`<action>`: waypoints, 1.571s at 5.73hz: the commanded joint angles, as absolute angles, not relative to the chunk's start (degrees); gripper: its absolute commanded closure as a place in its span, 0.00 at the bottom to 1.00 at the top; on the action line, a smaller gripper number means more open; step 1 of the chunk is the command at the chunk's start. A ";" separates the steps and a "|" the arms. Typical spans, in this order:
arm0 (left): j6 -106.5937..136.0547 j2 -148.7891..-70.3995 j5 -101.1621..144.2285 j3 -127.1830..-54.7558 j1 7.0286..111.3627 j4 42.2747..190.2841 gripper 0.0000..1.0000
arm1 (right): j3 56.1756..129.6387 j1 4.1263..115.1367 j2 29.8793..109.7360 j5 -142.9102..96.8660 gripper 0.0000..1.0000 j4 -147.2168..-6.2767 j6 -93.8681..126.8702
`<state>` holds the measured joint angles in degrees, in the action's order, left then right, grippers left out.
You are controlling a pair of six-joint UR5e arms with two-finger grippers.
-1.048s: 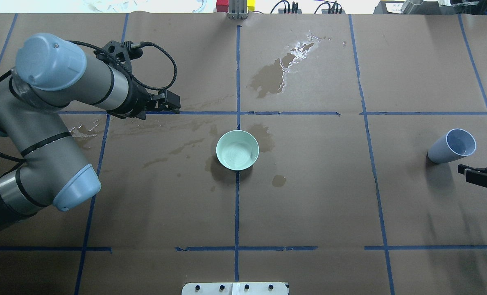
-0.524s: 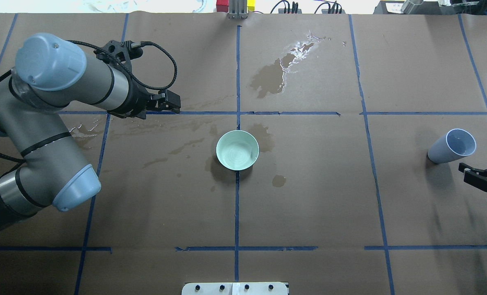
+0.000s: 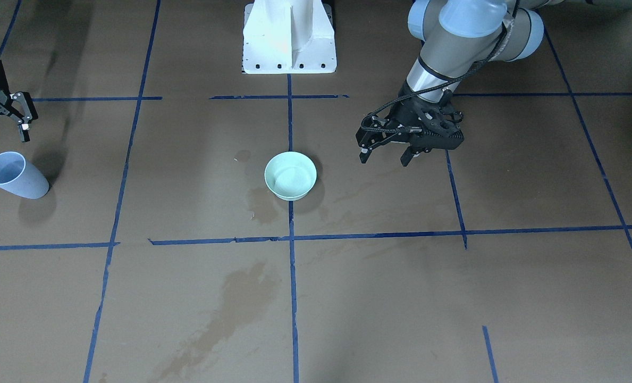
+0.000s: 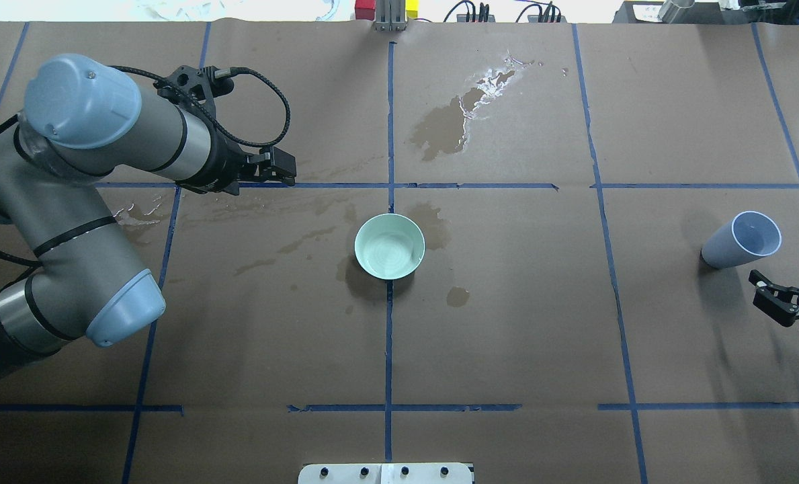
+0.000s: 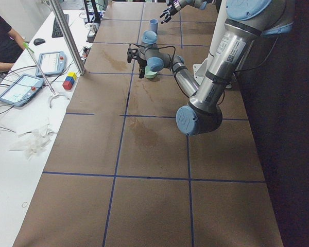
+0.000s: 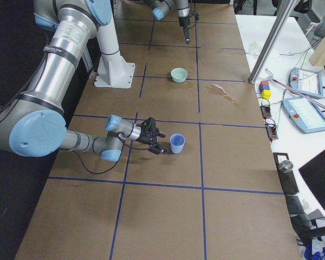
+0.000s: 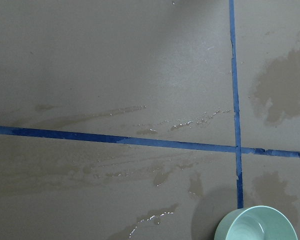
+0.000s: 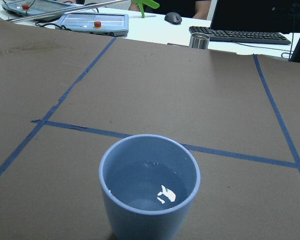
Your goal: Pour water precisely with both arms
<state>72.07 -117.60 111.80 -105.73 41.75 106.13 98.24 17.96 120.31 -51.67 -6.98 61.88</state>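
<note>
right pincer (image 4: 781,271) cut off at frame edge, water (image 8: 142,186) barely visible in blue cup (image 8: 140,220)

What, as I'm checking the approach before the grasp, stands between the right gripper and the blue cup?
Nothing visible. The right gripper is open beside the blue cup, apart from it, with only bare brown paper between them. The right wrist view shows the cup straight ahead, water inside.

even overhead light, soft shadows on the brown board (image 4: 507,336), white glare on the water (image 8: 142,186)
</note>
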 commanded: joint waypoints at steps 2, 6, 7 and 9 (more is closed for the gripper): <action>72.07 -117.60 111.80 -105.82 41.75 106.08 0.04 | 91.24 13.11 115.16 -41.70 0.00 -1.67 61.96; 72.07 -117.42 110.74 -106.26 41.84 106.08 0.03 | 88.34 12.39 111.55 -35.61 0.00 0.09 61.96; 72.07 -117.42 110.74 -106.35 41.84 106.08 0.02 | 86.50 12.39 111.45 -35.51 0.00 2.70 61.96; 72.07 -116.99 110.65 -106.96 41.92 106.08 0.02 | 85.44 12.39 110.92 -35.60 0.00 2.90 61.35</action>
